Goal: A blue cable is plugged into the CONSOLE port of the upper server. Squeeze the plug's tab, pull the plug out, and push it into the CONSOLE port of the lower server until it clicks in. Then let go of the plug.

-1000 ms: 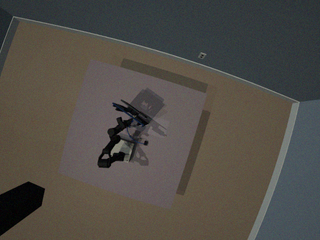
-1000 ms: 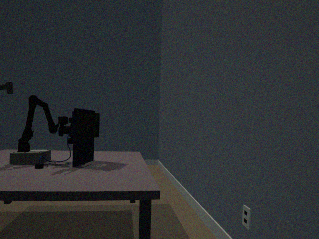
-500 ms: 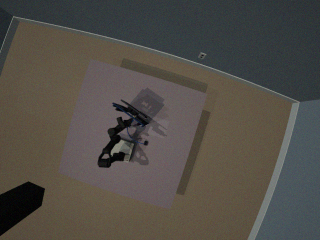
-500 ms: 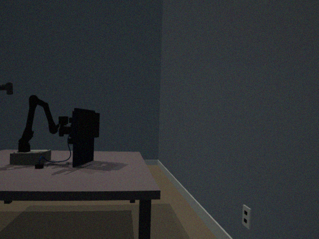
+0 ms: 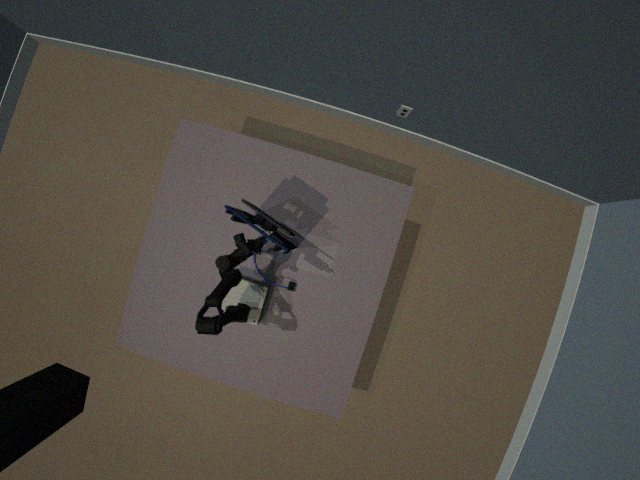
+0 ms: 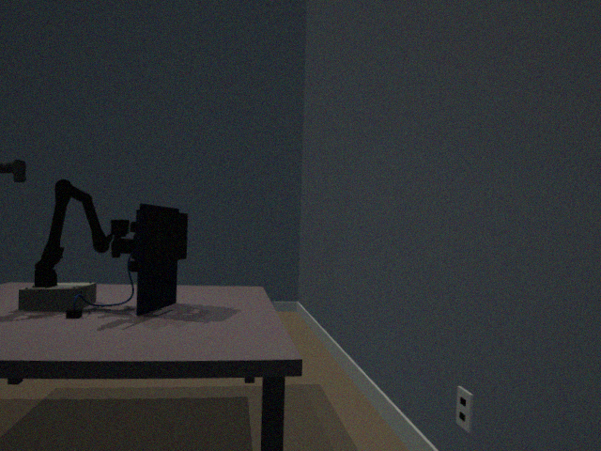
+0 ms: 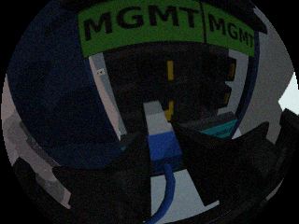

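Observation:
My gripper point(image 5: 264, 240) point(image 6: 132, 245) point(image 7: 159, 131) is shut on the cable's plug at the server rack point(image 6: 158, 238). In the wrist view the plug point(image 7: 164, 146) has a blue body and a pale grey front pointing away from me. Its grey front shows between the fingers and overlaps the dark port area below a green MGMT label point(image 7: 140, 39). A teal label point(image 7: 221, 131) is partly hidden behind the right finger; its text is unreadable. Which server this is, and how near the plug's tip is to a port, I cannot tell. The blue cable point(image 5: 258, 266) point(image 6: 132, 286) point(image 7: 171, 187) hangs from the plug.
The cable runs to a small black block point(image 5: 292, 285) point(image 6: 73, 314) on the table point(image 5: 330, 361) point(image 6: 218, 339). The arm stands on a pale base point(image 5: 247, 295) point(image 6: 53, 298). More dark ports with yellow strips point(image 7: 170, 70) point(image 7: 231, 70) lie under the MGMT labels.

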Tool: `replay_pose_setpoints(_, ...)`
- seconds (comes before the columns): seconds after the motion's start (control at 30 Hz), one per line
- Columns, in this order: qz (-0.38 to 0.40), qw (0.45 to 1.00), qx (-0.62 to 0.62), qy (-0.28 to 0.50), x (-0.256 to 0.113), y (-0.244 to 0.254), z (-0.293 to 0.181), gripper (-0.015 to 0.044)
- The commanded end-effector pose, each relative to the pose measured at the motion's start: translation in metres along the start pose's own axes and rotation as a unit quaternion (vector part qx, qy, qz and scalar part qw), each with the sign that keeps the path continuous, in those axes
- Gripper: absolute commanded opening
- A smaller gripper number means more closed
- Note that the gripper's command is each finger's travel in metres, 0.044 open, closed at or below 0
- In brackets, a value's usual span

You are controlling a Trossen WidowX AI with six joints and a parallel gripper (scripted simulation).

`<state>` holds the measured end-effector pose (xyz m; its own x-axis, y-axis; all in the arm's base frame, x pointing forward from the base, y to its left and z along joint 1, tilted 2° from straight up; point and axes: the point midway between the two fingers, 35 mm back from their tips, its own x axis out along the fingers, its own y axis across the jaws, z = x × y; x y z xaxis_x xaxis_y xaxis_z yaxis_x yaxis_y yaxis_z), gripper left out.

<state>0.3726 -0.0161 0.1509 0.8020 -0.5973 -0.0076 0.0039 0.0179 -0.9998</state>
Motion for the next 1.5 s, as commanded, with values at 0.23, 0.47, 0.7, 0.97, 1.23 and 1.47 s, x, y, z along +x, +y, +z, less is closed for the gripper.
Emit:
replay_pose_setpoints(0.23,-0.003,1.000,0.001,-0.002,0.0024,-0.0023,0.0019,0.0000)
replay_pose_setpoints(0.47,-0.004,1.000,0.001,-0.002,0.0033,-0.0023,0.0022,0.0000)
replay_pose_setpoints(0.7,-0.004,1.000,0.001,-0.001,0.0043,-0.0023,0.0026,0.0000)
replay_pose_setpoints(0.97,-0.004,1.000,0.001,-0.001,0.0054,-0.0023,0.0029,0.0000)
replay_pose_setpoints(1.23,-0.004,1.000,0.002,-0.001,0.0065,-0.0023,0.0033,0.0000)
replay_pose_setpoints(1.47,-0.005,1.000,0.002,-0.001,0.0074,-0.0024,0.0036,0.0000)
